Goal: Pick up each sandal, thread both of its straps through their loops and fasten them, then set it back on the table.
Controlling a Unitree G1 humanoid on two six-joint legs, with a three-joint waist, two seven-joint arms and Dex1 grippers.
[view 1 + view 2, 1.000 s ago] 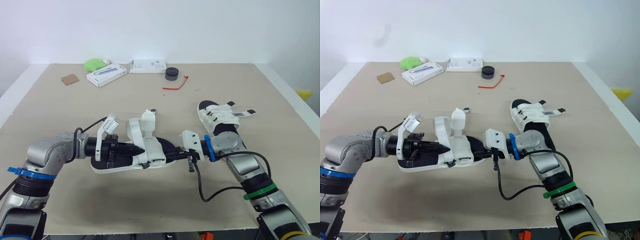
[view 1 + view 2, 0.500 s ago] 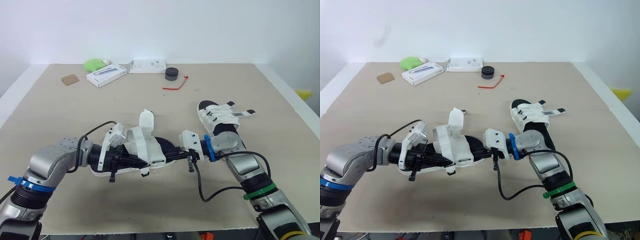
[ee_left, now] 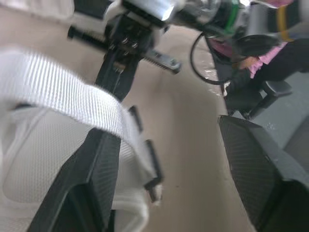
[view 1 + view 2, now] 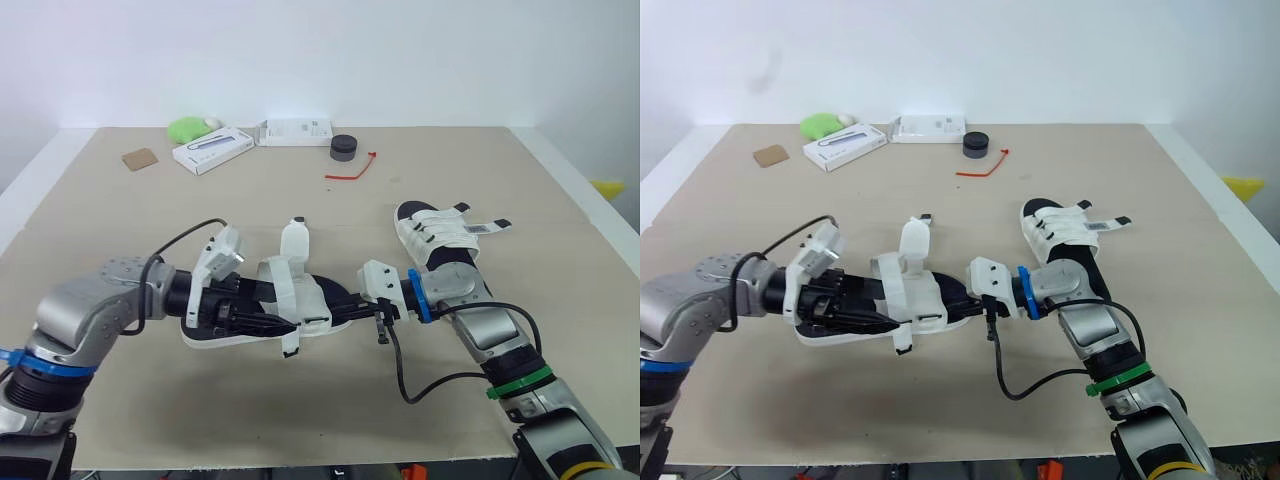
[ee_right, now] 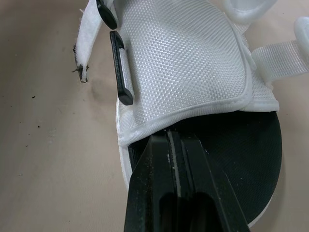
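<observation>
A black-soled sandal (image 4: 312,301) with a white mesh upper sits mid-table (image 4: 120,215), one strap (image 4: 292,240) standing upright, unfastened. The second sandal (image 4: 438,236) lies flat to its right, straps across it.

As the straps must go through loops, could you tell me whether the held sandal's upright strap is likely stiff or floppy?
The strap stands upright above the sandal with its end free, so it probably holds some shape. The sandal's woven webbing curves smoothly, so the strap should flex under a pull rather than spring back hard.
</observation>
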